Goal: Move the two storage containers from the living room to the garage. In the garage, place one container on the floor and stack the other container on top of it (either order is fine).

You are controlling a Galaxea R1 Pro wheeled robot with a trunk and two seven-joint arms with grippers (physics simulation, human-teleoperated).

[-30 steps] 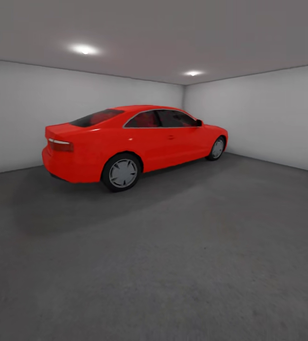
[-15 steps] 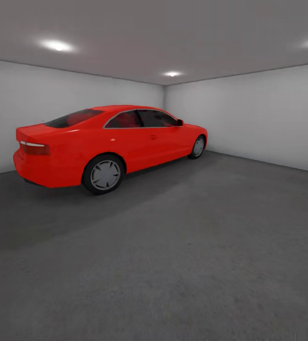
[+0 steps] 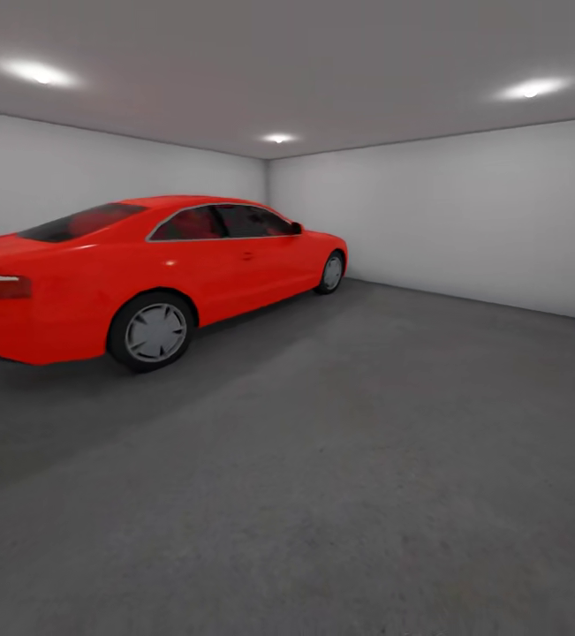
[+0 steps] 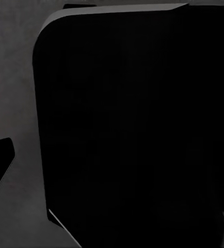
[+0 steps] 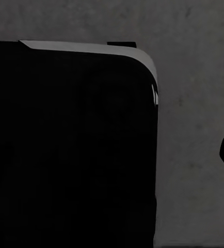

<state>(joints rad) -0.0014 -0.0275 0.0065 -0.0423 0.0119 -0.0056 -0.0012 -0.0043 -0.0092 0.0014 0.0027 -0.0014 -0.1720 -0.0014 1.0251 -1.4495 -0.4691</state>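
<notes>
My head camera has swung right since a second ago, so the red car (image 3: 146, 274) now sits further left, its tail cut by the frame edge. I see the garage's grey concrete floor (image 3: 366, 459) and white walls (image 3: 464, 212). Each wrist view shows a black rounded body (image 4: 138, 129) over concrete; I cannot tell either jaw's state, or where the containers are.

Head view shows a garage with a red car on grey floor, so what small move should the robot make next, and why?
Probably keep turning the base to scan for the containers. The head view takes in the red car parked by the white wall and open grey concrete floor, with no orange bin on it. Both wrist views look down at concrete beside a dark body part, so a carried bin cannot be confirmed.
</notes>
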